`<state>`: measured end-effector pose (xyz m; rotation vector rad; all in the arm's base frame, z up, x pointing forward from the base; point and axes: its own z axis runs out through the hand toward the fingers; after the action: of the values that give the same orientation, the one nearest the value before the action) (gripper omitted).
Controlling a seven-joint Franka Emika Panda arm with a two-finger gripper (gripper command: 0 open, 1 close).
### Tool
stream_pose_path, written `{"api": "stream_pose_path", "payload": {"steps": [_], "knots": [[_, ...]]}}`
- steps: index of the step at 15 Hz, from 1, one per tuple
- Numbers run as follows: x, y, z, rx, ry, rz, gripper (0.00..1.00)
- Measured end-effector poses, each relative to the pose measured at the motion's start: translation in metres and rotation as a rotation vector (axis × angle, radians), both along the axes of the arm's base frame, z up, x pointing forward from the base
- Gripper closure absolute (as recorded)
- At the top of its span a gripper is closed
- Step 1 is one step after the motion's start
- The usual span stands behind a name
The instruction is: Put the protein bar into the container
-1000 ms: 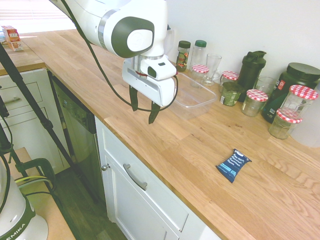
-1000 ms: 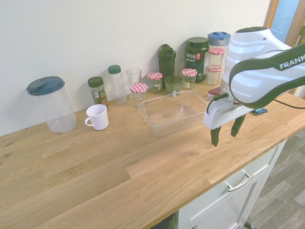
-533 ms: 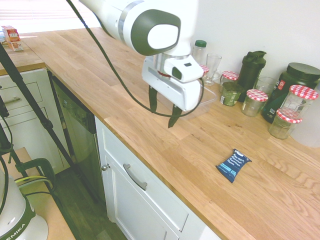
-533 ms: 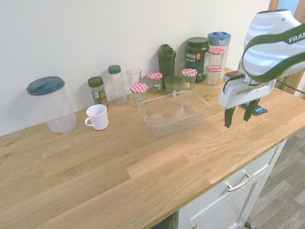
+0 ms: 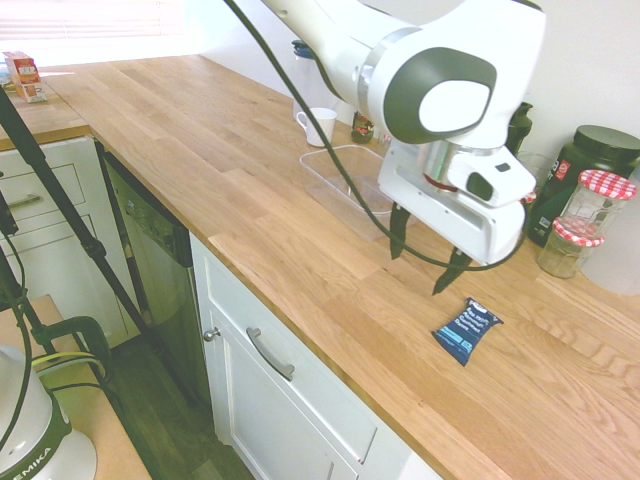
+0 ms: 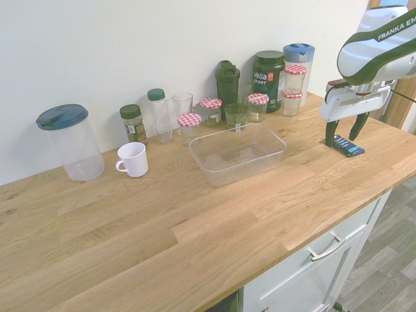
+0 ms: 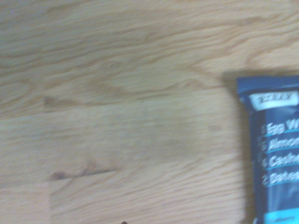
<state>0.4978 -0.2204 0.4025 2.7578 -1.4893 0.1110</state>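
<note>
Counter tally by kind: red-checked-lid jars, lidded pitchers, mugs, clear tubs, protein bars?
red-checked-lid jars: 5
lidded pitchers: 2
mug: 1
container: 1
protein bar: 1
Total: 10

In the wrist view the protein bar (image 7: 275, 154) is cut off by the right and bottom edges, and its white lettering is soft and only partly legible. In the second exterior view the gripper (image 6: 342, 132) stands in front of the protein bar's near end, leaving only part of the wrapper showing. In the first exterior view the arm covers much of the container (image 5: 335, 180) and most of the dark shaker bottle (image 5: 518, 125); lettering on the wrapper there is too small to read.
</note>
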Motion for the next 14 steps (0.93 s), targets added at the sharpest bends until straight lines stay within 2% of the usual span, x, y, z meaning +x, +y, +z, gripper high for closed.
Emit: {"api": "stream_pose_path", "payload": {"steps": [5, 12, 13, 14], "knots": [[0.022, -0.044, -0.015, -0.025, 0.019, -0.001, 0.00], [0.039, -0.055, -0.050, -0.015, 0.063, 0.016, 0.00], [0.040, -0.055, -0.053, -0.013, 0.066, 0.017, 1.00], [0.041, -0.055, -0.055, -0.010, 0.069, 0.018, 1.00]]}}
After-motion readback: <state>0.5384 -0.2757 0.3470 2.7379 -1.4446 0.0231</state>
